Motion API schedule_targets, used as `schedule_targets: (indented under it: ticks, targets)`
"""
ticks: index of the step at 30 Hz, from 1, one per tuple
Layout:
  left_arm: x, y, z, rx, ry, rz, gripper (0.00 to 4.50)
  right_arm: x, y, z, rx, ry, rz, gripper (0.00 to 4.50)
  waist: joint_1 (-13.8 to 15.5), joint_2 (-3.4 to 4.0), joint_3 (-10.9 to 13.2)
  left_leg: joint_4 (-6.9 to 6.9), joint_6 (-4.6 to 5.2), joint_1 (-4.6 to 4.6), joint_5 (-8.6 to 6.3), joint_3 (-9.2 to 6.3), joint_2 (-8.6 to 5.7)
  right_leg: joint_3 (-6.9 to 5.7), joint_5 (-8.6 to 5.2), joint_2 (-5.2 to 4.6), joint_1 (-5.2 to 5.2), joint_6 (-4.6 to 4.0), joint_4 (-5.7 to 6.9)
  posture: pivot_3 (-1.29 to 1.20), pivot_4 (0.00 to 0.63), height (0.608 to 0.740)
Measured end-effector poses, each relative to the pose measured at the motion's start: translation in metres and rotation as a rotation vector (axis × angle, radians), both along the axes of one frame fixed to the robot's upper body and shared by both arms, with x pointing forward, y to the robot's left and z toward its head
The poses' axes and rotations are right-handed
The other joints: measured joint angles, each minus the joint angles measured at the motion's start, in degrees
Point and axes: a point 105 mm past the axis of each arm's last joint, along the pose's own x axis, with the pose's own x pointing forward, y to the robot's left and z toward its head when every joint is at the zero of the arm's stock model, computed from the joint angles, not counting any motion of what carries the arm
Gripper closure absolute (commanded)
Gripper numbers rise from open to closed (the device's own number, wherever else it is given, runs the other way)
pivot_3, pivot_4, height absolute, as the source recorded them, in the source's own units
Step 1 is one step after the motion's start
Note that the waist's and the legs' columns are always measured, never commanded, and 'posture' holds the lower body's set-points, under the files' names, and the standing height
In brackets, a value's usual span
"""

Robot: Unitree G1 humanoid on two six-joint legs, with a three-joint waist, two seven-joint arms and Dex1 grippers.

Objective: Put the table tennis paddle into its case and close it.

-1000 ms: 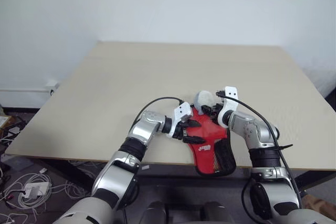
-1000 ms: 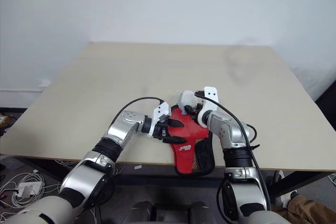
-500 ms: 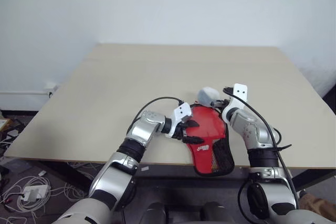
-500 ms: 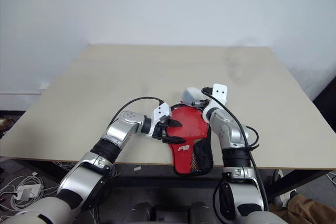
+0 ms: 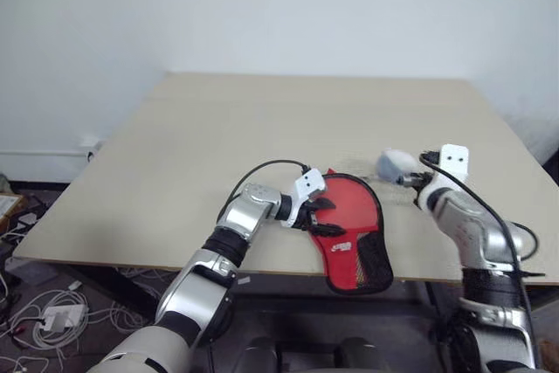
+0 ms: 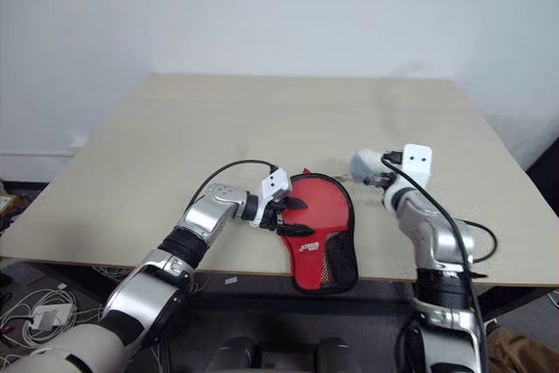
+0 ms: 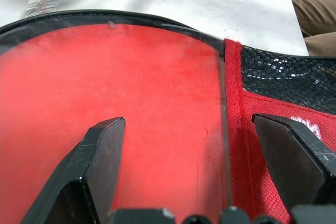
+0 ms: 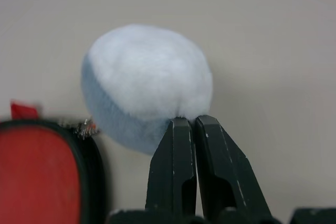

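Red case [image 5: 348,226] lies flat at near table [image 5: 218,146] edge, looks zipped; paddle likely inside, can't tell. Left gripper [image 5: 320,217] wide open over case, holding nothing. Right gripper [image 8: 195,129] pinched on small grey-white ball [image 8: 144,85], off to case's right. Task looks nearly done.

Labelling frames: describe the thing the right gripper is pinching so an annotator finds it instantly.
On the beige table, look just past the red paddle case, toward the robot's right. The pale grey-white ball is there, pinched at its edge by the shut right gripper; it is the scene's one soft, round, colourless thing.
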Motion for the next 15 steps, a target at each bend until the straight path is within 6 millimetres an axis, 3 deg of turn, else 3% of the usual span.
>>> schedule_targets:
  ticks: [8,15]
  targets:
    - [0.0,-0.002,-0.002,0.0,0.006,0.0,0.38,-0.078,-0.017,-0.002,-0.014,0.145,0.13,4.48,0.2,-0.07,0.0,0.01,-0.02,0.11,-0.02,0.06,0.0,0.04,-0.1,-0.03,0.02,-0.13,-0.05,0.0,0.0,0.74]
    - [-0.002,-0.006,-0.003,0.009,0.006,-0.011,0.38,-0.128,-0.022,-0.003,-0.008,0.225,0.195,4.48,0.4,-0.26,-0.1,0.01,-0.06,0.16,-0.05,0.11,-0.01,0.05,-0.13,-0.08,0.02,-0.13,-0.15,0.0,0.0,0.74]
